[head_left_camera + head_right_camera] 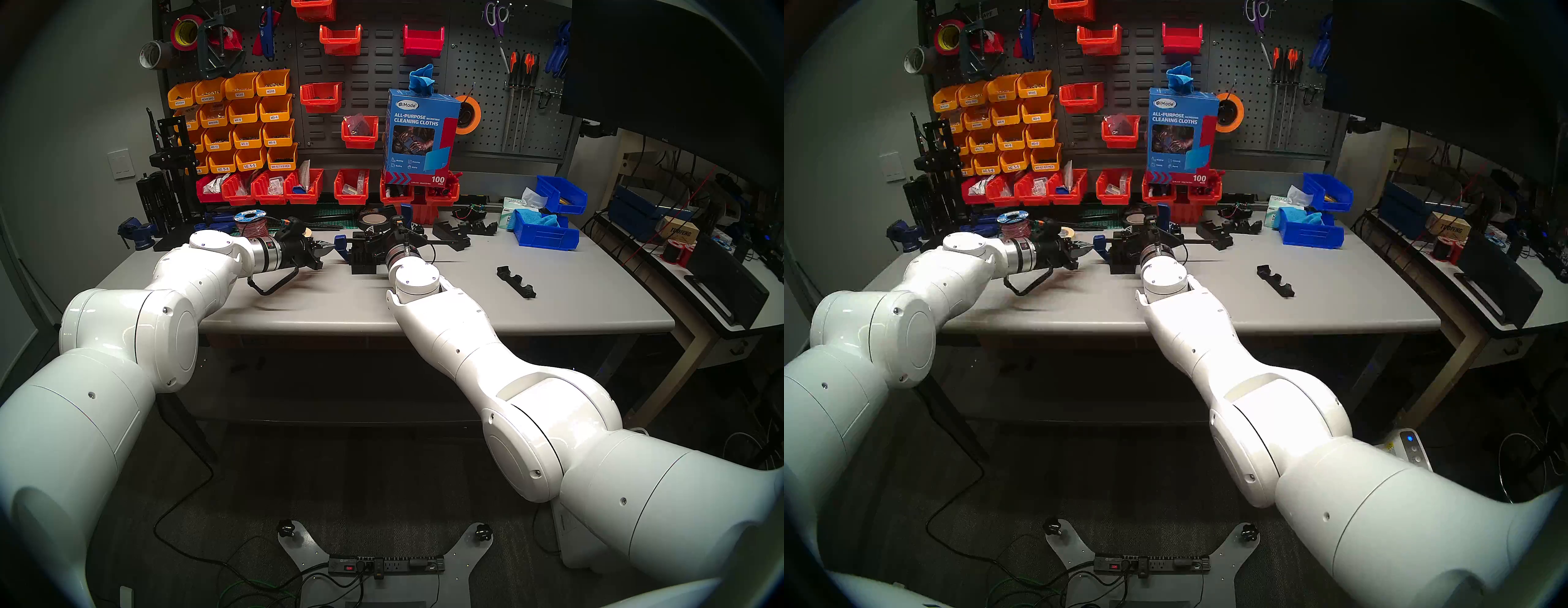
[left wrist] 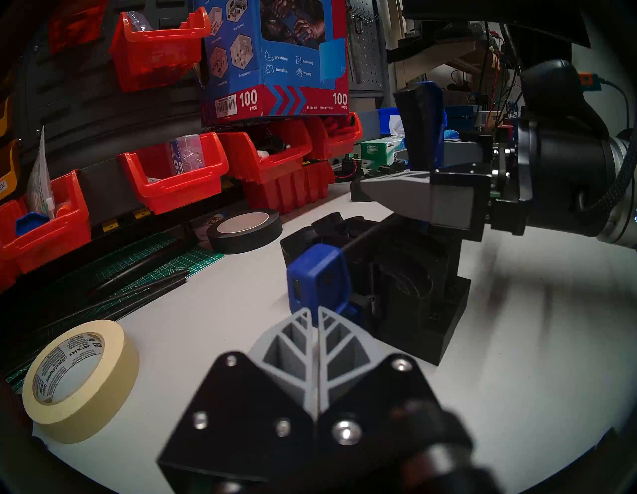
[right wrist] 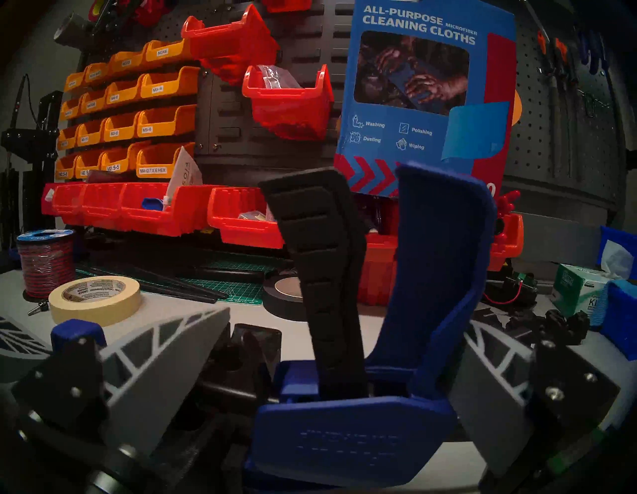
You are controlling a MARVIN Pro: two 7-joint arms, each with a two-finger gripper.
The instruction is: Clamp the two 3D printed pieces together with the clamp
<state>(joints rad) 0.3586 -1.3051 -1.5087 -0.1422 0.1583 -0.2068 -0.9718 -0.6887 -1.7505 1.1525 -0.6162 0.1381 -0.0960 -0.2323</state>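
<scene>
The blue clamp [image 3: 344, 431] lies across the two black 3D printed pieces [image 1: 362, 257] at the table's middle back. Its black trigger [image 3: 324, 276] and blue handle [image 3: 444, 269] stand upright. My right gripper [image 3: 348, 324] is open, one grey finger [image 3: 165, 362] on each side of the clamp's handle end; I cannot tell whether they touch it. The clamp's far blue jaw [image 2: 317, 276] sits against the black pieces [image 2: 396, 293]. My left gripper [image 2: 315, 310] is shut and empty, its tips right at that jaw [image 1: 341, 243]. The thin black bar [image 1: 441, 243] sticks out to the right.
A masking tape roll [image 2: 79, 379] and a black tape roll [image 2: 244, 231] lie left of and behind the clamp. Red bins [image 2: 172, 179] and a cleaning-cloth box [image 1: 420, 131] line the back. A notched black strip [image 1: 515, 282] and blue bins [image 1: 545, 233] are to the right.
</scene>
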